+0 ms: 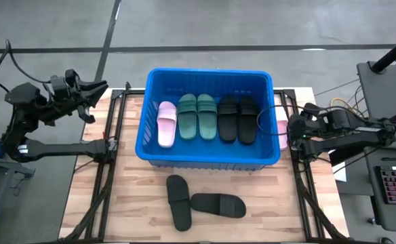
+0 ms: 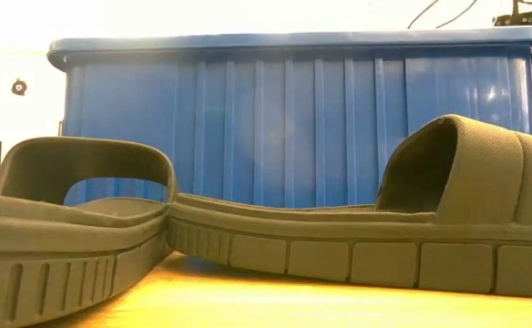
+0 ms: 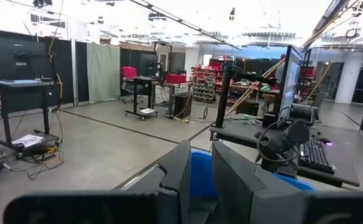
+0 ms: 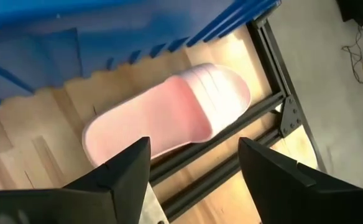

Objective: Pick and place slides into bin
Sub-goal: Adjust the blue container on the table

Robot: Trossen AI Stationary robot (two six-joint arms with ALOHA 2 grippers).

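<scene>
The blue bin (image 1: 208,71) stands mid-table and holds one pink slide (image 1: 166,123), two green slides (image 1: 196,116) and two black slides (image 1: 237,118). A second pink slide (image 4: 175,112) lies sole-down on the table between the bin's right wall (image 4: 76,37) and the dark frame rail; it also shows in the high view (image 1: 281,130). My right gripper (image 4: 194,146) is open well above it, and I see no touch. Two black slides (image 1: 178,201) (image 1: 218,205) lie on the table in front of the bin. My left gripper (image 1: 96,95) hangs empty off the table's far left, with a narrow gap between its fingers.
The two black slides fill the low view (image 2: 66,228) (image 2: 384,228), with the bin's near wall (image 2: 293,109) behind them. Dark frame rails (image 1: 113,146) (image 1: 300,169) run along both sides of the table. A side desk with a keyboard (image 1: 394,186) stands to the right.
</scene>
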